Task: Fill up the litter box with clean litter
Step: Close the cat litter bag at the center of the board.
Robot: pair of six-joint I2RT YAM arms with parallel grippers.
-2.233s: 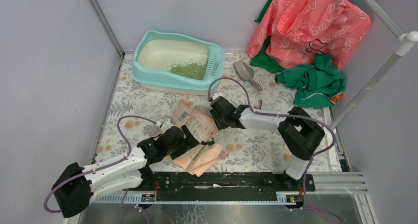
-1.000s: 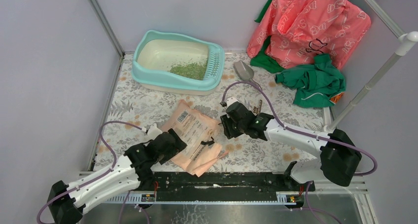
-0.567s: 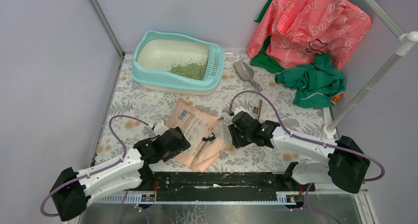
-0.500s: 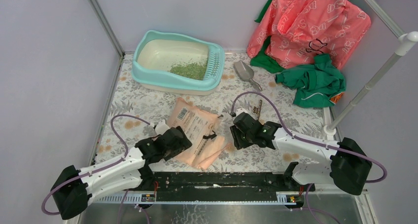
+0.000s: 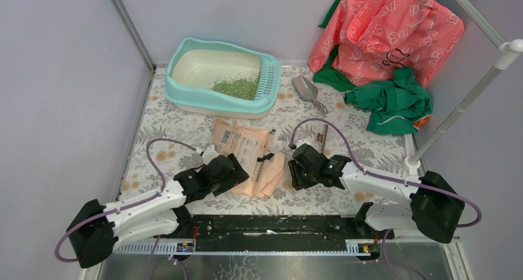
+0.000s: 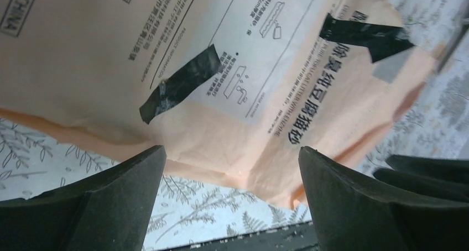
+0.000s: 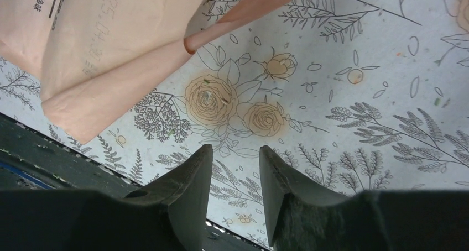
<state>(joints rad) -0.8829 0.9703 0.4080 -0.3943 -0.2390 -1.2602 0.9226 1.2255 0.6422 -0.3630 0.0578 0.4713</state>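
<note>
A flat peach-pink paper bag [image 5: 247, 150] with printing and black tape lies on the flowery table mat [image 5: 179, 129]. The left gripper [image 5: 239, 168] is just beside the bag's near left edge. Its fingers [image 6: 121, 190] are spread wide and hold nothing. The right gripper [image 5: 295, 172] is just to the right of the bag. Its fingers [image 7: 191, 184] have a small gap and grip nothing. Behind the bag, very close to it, sits the big light-teal plastic litter box [image 5: 174, 97]. A small heap of green litter bits [image 5: 237, 87] lies inside it.
</note>
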